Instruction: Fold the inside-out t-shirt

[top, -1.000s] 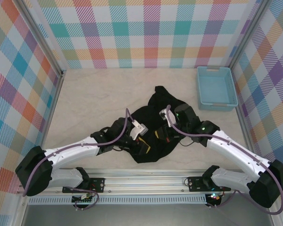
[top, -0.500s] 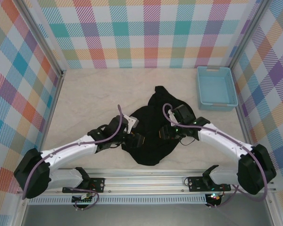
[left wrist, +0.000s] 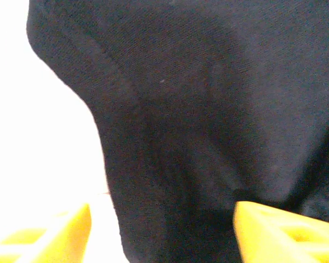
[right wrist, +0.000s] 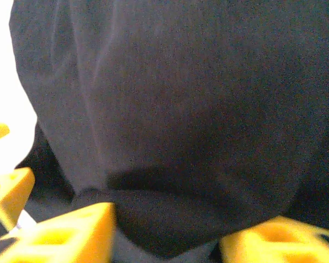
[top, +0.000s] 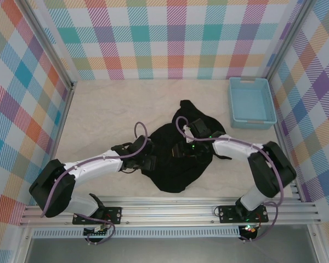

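The inside-out t-shirt [top: 175, 176] is lying in a crumpled black heap on the table [top: 109, 120], a little toward 6 o'clock from the table's middle, with a narrow lobe reaching out toward 12 o'clock and a broader lobe hanging toward 6 o'clock. The left gripper [top: 152, 163] is sitting at the heap's 9 o'clock edge, its arm coming in from about 8 o'clock. In the left wrist view the left gripper [left wrist: 162, 233] is standing wide: one yellow finger [left wrist: 279, 233] is resting against the t-shirt [left wrist: 208, 109], while the other is hanging over bare table just beside the cloth's curved edge, a bright strip showing between them. The right gripper [top: 181, 149] is pressing down near the heap's middle, its arm stretching in from 3 o'clock. In the right wrist view a thick fold of the t-shirt [right wrist: 197, 109] is bulging between the yellow fingers [right wrist: 71, 230] of the right gripper [right wrist: 167, 238] and filling the gap from one to the other; whether they are pinching it or merely flanking it, I cannot tell. A light-blue basket [top: 252, 104] is sitting close beside the shirt at about 2 o'clock, against the checkered walls [top: 175, 38].
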Motion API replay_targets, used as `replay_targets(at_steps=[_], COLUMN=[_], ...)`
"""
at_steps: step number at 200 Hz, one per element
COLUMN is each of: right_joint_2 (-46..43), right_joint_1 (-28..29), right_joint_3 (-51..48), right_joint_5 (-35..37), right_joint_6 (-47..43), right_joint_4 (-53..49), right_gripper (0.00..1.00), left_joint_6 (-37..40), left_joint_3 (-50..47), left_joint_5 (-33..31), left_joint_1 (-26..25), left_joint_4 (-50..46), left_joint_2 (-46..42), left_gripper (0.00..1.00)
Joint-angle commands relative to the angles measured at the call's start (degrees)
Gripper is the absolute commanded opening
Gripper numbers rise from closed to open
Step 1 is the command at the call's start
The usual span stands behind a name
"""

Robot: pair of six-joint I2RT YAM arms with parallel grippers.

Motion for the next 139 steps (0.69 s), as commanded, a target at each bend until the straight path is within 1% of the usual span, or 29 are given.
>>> replay_targets(at_steps=[1, 12, 21, 32, 47, 74, 84, 86, 91, 103, 111, 126, 139], right_joint_2=[0.52, -1.06, -2.35, -3.87, -5.52, -5.55, -4.47, -4.21, -3.57, -2.55, -2.32, -3.07, -4.83], right_joint_1=[0.16, 0.16, 0.10, 0.04, -0.47, -1.10, -1.12, -1.12, -1.08, -1.12, -1.12, -1.12, -1.12], right_joint_3=[3.46, 5.17, 6.89, 8.76, 11.17, 15.10, 16.50, 16.74, 17.14, 17.35, 17.27, 16.64, 15.06], right_joint_5=[0.46, 2.38, 4.20, 5.93, 6.97, 7.76, 7.63, 7.62, 7.26, 6.58, 6.85, 9.18, 11.12], right_joint_6=[-0.57, -2.03, -3.20, -4.53, -5.95, -7.99, -8.42, -8.39, -8.39, -8.21, -8.47, -9.54, -10.43], right_joint_4=[4.43, 4.43, 4.38, 4.97, 6.06, 6.47, 5.21, 4.85, 4.23, 2.79, 1.19, -3.28, -7.10], right_gripper=[0.25, 0.11, 0.00, 0.00, 0.00, 0.00, 0.00, 0.01, 0.05, 0.22, 0.32, 0.44, 0.49], left_joint_6=[-1.68, -1.64, -1.27, -0.51, 1.10, 2.34, 2.67, 2.81, 3.09, 4.01, 4.20, 4.26, 3.42], left_joint_3=[-1.68, -1.73, -1.24, 0.10, 2.44, 5.71, 6.09, 6.15, 6.36, 6.95, 7.03, 6.13, 4.50], left_joint_5=[3.22, 5.26, 6.42, 7.13, 6.19, 2.22, 0.77, 0.48, -0.14, -0.92, -1.80, -2.30, -2.38], left_joint_1=[0.86, 1.21, 1.78, 2.85, 4.66, 9.12, 9.85, 9.90, 9.99, 10.00, 10.03, 9.87, 9.51], left_joint_4=[-0.34, 1.30, 2.59, 3.19, 3.30, 4.28, 4.65, 4.65, 4.46, 3.28, 1.94, 0.79, 0.91], left_joint_2=[1.04, 2.77, 4.08, 5.06, 4.80, 1.86, 1.32, 1.27, 1.36, 2.04, 2.42, 1.08, -1.93], left_gripper=[0.55, 0.44, 0.32, 0.15, 0.01, 0.00, 0.00, 0.01, 0.08, 0.30, 0.40, 0.53, 0.61])
